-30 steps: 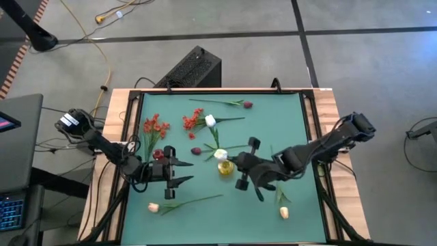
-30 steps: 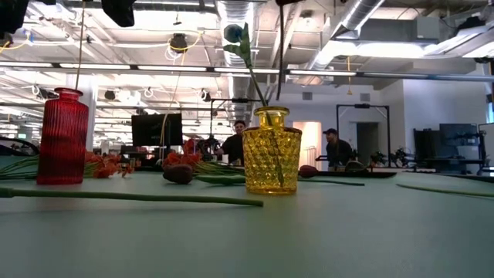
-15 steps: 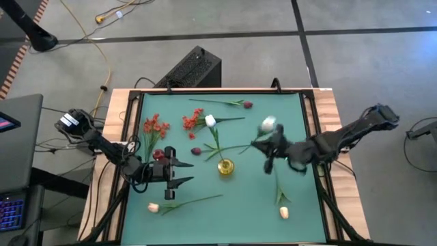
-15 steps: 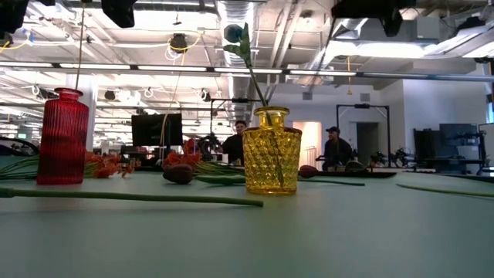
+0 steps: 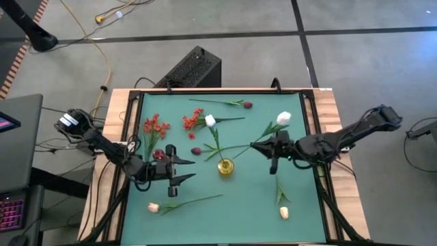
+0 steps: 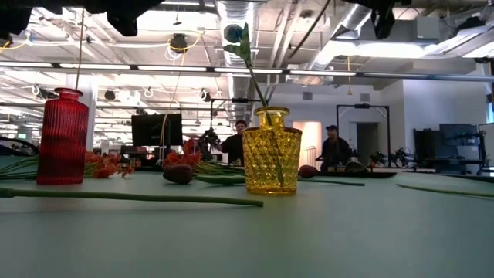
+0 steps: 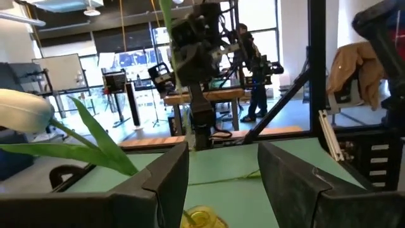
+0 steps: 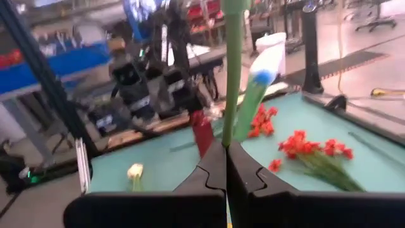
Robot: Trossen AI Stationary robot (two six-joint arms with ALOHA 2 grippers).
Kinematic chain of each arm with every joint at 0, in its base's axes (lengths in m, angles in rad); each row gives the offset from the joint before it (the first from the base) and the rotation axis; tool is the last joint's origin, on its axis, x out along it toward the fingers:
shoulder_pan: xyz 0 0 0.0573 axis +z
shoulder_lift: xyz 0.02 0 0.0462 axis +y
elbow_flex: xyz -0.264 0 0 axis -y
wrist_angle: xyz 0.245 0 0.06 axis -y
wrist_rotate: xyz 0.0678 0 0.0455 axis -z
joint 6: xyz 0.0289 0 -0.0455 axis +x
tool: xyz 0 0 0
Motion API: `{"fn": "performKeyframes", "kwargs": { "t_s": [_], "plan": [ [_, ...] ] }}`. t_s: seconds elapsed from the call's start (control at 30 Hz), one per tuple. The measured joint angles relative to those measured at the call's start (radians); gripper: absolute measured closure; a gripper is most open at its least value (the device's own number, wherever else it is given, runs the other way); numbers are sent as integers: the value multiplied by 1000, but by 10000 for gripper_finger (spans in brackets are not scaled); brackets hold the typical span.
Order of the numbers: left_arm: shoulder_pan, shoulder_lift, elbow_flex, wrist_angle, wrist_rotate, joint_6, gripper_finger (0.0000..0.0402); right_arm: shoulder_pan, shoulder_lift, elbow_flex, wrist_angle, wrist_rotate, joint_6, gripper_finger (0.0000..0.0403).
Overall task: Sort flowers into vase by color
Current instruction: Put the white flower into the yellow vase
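High view: the right gripper [image 5: 272, 152], clamped on the thin green stem of a white artificial tulip [image 5: 283, 118], sits at about three o'clock from the small yellow glass vase [image 5: 224, 167] on the green desk [image 5: 252, 205]. A second ago it hung just beside the vase mouth with the white bloom over it; now gripper and bloom are well apart from the vase, the bloom out toward two o'clock.
High view, left side: the left gripper [image 5: 183, 169], jaws part open and empty, waits at nine o'clock from the yellow vase, next to the ribbed red glass vase [image 5: 158, 155].
High view, remaining flowers: red-orange clustered blossoms [image 5: 156, 126] at ten o'clock, a peach tulip [image 5: 153, 207] at seven o'clock, another peach tulip [image 5: 283, 213] at five o'clock.
Low view: the yellow vase stands upright holding one leafy stem; the red vase stands left of it. The dark gripper seen above the vase a second ago is gone from there.
Left wrist view: open fingers [image 7: 166, 180], nothing between them.
Right wrist view: fingers [image 8: 209, 170] pressed together on the stem.
Meaning: my judgement is that the white tulip did not go in; the insertion needs another approach.
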Motion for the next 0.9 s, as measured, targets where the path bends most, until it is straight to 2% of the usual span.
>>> {"fn": "performKeyframes", "kwargs": {
  "t_s": [0.23,0.5,0.9],
  "plan": [
    [4,0,0,-36,1,0,223,28,116,89,7,-4,9,383],
    [9,0,0,-45,2,3,223,-9,249,134,0,-24,25,383],
    [10,0,0,-109,24,-58,223,-71,268,135,-102,-50,66,383]
  ]
}}
